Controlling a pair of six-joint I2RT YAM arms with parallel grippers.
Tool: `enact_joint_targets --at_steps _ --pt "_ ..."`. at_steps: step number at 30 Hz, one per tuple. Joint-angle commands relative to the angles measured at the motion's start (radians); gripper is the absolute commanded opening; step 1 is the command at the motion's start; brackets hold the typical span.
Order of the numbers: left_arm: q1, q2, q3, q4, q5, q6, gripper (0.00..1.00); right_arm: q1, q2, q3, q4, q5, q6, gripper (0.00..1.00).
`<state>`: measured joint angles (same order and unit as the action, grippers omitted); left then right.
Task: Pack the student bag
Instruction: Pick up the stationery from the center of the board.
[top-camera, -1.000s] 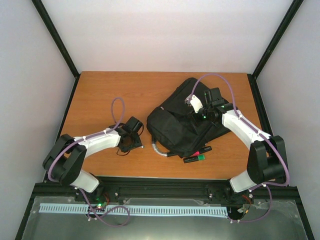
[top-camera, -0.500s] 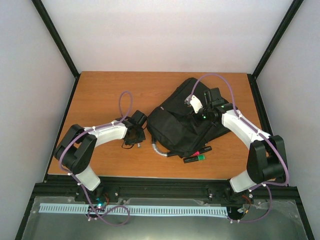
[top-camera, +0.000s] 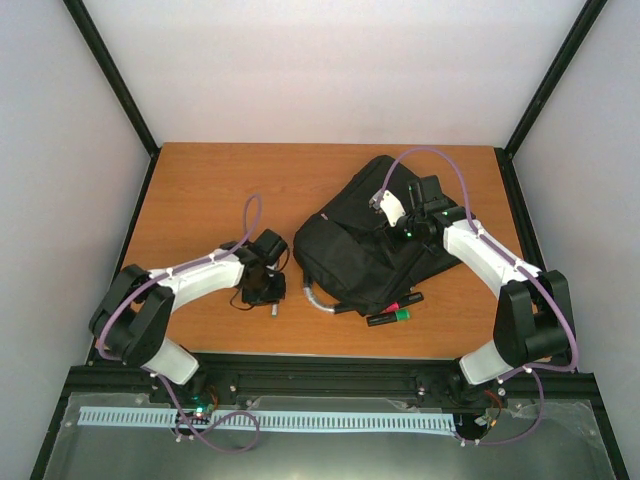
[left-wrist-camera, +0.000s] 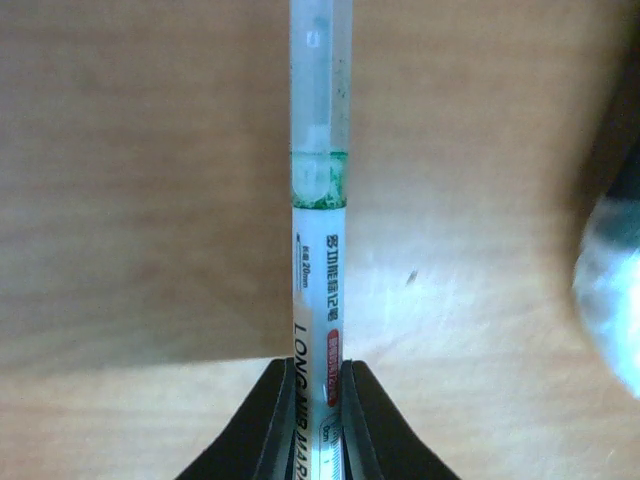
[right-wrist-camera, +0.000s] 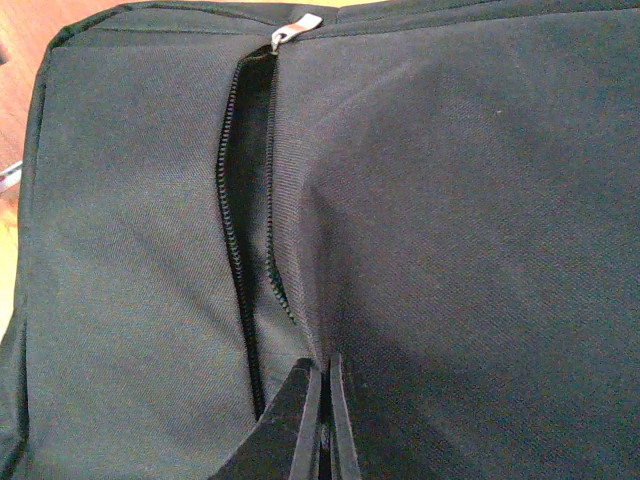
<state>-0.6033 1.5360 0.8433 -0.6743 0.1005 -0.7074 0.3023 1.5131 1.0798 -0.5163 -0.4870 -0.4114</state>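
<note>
The student bag (top-camera: 355, 240), black and soft, lies right of the table's centre with its grey loop handle (top-camera: 316, 298) toward me. Its zipper (right-wrist-camera: 248, 210) gapes open, the metal pull (right-wrist-camera: 295, 27) at the far end. My right gripper (right-wrist-camera: 327, 372) is shut, pinching a fold of the student bag's fabric (right-wrist-camera: 450, 200) beside the opening; from above it sits on the bag (top-camera: 408, 226). My left gripper (top-camera: 266, 288) is low over the wood left of the bag, shut on a white marker pen (left-wrist-camera: 318, 200) with a green band, which sticks out forward between the fingers.
Two more markers lie by the bag's near edge: a black and green one (top-camera: 389, 317) and a pink-tipped one (top-camera: 404, 301). A blurred grey shape (left-wrist-camera: 608, 290) shows at the right of the left wrist view. Black frame posts border the table (top-camera: 200, 180).
The left jaws have closed on the marker pen. The left arm swung toward the bag, then drew back nearer me. The right arm has stayed still.
</note>
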Motion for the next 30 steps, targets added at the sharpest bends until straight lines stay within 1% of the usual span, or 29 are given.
enact_joint_targets --at_steps 1,3,5,6,9,11,12,14,17,20,25,27,30 --pt "-0.031 -0.042 -0.026 -0.147 0.049 0.079 0.06 -0.006 0.009 0.008 0.015 -0.007 -0.009 0.03" --pt "-0.059 -0.038 -0.028 -0.181 -0.001 0.078 0.07 -0.006 0.01 0.008 0.013 -0.009 -0.009 0.03" --pt "-0.089 -0.018 -0.033 -0.182 0.012 0.066 0.08 -0.006 0.01 0.007 0.013 -0.01 -0.008 0.03" --pt "-0.1 0.002 -0.033 -0.179 0.022 0.062 0.11 -0.006 0.01 0.009 0.013 -0.009 -0.009 0.03" --pt "-0.131 0.062 -0.035 -0.181 0.023 0.053 0.2 -0.006 0.009 0.008 0.012 -0.01 -0.006 0.03" --pt "-0.153 0.075 -0.038 -0.186 0.01 0.044 0.36 -0.006 0.009 0.007 0.011 -0.01 -0.007 0.03" --pt "-0.17 0.072 -0.041 -0.196 -0.007 0.031 0.4 -0.007 0.008 0.008 0.012 -0.01 -0.007 0.03" --pt "-0.214 0.056 -0.047 -0.217 -0.03 -0.001 0.42 -0.006 0.007 0.009 0.011 -0.01 -0.007 0.03" --pt "-0.254 0.032 -0.063 -0.237 -0.043 -0.041 0.4 -0.006 0.003 0.008 0.013 -0.009 -0.01 0.03" --pt "-0.266 0.024 -0.065 -0.245 -0.064 -0.056 0.35 -0.006 0.002 0.01 0.012 -0.014 -0.01 0.03" --pt "-0.267 0.046 -0.05 -0.227 -0.071 -0.047 0.22 -0.006 0.005 0.011 0.009 -0.02 -0.01 0.03" --pt "-0.268 0.05 -0.043 -0.221 -0.067 -0.035 0.15 -0.007 0.001 0.01 0.01 -0.017 -0.009 0.03" --pt "-0.268 0.037 -0.032 -0.229 -0.082 -0.033 0.08 -0.008 -0.003 0.009 0.01 -0.016 -0.01 0.03"
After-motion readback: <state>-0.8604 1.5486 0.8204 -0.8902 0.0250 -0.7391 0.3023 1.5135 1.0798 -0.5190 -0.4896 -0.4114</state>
